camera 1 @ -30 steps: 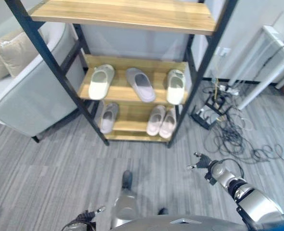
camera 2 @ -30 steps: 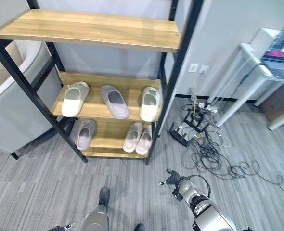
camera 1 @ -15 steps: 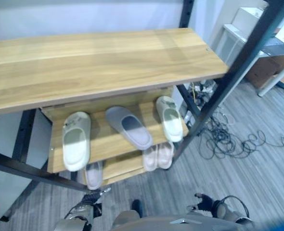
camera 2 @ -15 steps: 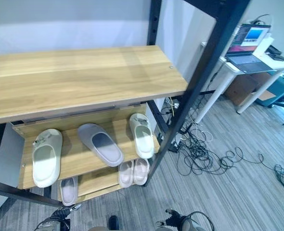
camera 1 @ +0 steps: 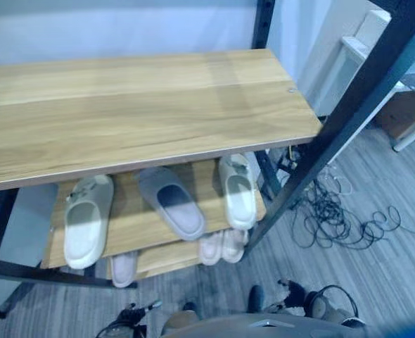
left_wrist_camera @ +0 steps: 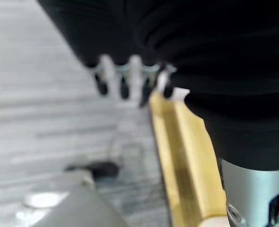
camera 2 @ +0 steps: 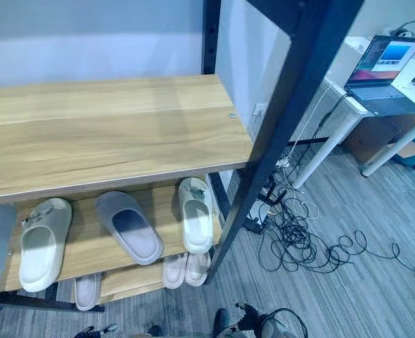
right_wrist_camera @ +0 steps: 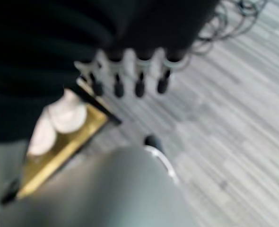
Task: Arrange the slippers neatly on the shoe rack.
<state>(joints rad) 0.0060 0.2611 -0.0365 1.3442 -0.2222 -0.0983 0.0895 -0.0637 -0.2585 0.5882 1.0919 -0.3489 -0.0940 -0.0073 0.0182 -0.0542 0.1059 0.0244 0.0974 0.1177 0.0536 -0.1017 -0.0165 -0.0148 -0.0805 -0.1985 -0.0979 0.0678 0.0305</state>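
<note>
- Pale wood boards on a black metal frame make up the shoe rack [camera 1: 151, 105]; the top board is bare, so the slippers are seen beneath it, on the mid and bottom shelves.
- Mid shelf: a cream slipper [camera 1: 86, 220] is set at the left, a grey slipper [camera 1: 171, 202] in the middle and skewed, toe angled off, and a second cream slipper [camera 1: 237, 191] at the right end. The cream two are split by the grey one, so no pair is formed; this prob. is what is left to tidy.
- Bottom shelf: a pinkish pair [camera 1: 221, 246] is set side by side, touching, already neat; a single grey slipper [camera 1: 124, 267] is placed well apart at the left.
- Left hand [left_wrist_camera: 130, 78]: fingers are seen straight, relaxed, nothing gripped; it is held low near the rack's bottom edge.
- Right hand [right_wrist_camera: 130, 75]: fingers likewise extended, nothing held; it is kept low above the floor, by the pinkish pair's corner.
- Both hands are judged parked low, w/ no slipper taken yet; the grey slipper is the likely first pick.
</note>
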